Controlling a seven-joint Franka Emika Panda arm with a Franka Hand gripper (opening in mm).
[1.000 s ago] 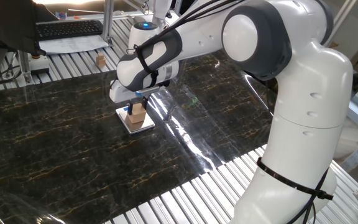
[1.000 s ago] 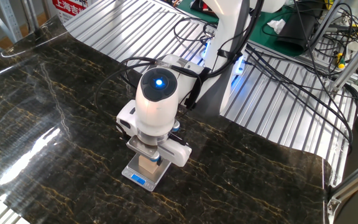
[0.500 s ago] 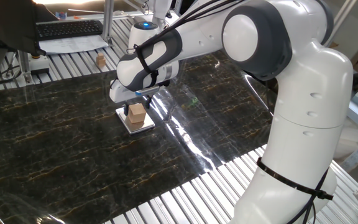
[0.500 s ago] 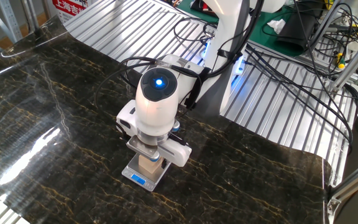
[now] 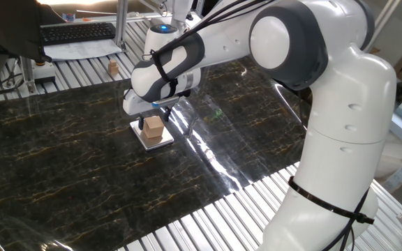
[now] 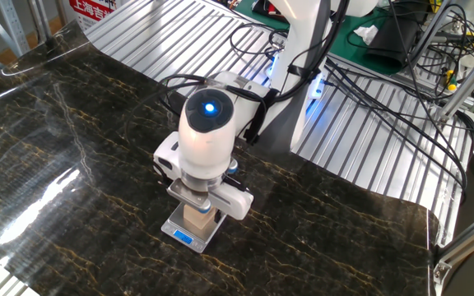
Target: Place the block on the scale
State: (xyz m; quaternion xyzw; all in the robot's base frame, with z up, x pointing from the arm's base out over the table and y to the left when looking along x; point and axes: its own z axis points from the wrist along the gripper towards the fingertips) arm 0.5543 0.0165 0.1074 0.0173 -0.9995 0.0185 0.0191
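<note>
The block [image 5: 154, 127], a light-tan wooden cube, stands on the scale [image 5: 162, 141], a small flat silver-white square on the dark marbled mat. In the other fixed view the block [image 6: 194, 219] sits on the scale [image 6: 207, 240], whose blue display strip faces the camera. My gripper [image 5: 151, 116] hangs straight down just above the block, open, with one fingertip [image 5: 142, 124] showing beside the block's left face. In the other fixed view the gripper [image 6: 196, 209] and the wrist hide most of the block's top.
A tinier tan wooden piece [image 5: 112, 67] stands on the ribbed metal top at the back left, near a keyboard [image 5: 77, 32]. The robot's base and a bundle of cables [image 6: 369, 90] are at the far side. The mat's front edge meets ribbed metal [image 5: 208, 216].
A second ago the fingers were closed around the block. They have since let go; the block stays on the scale. Nothing has moved in the last half second.
</note>
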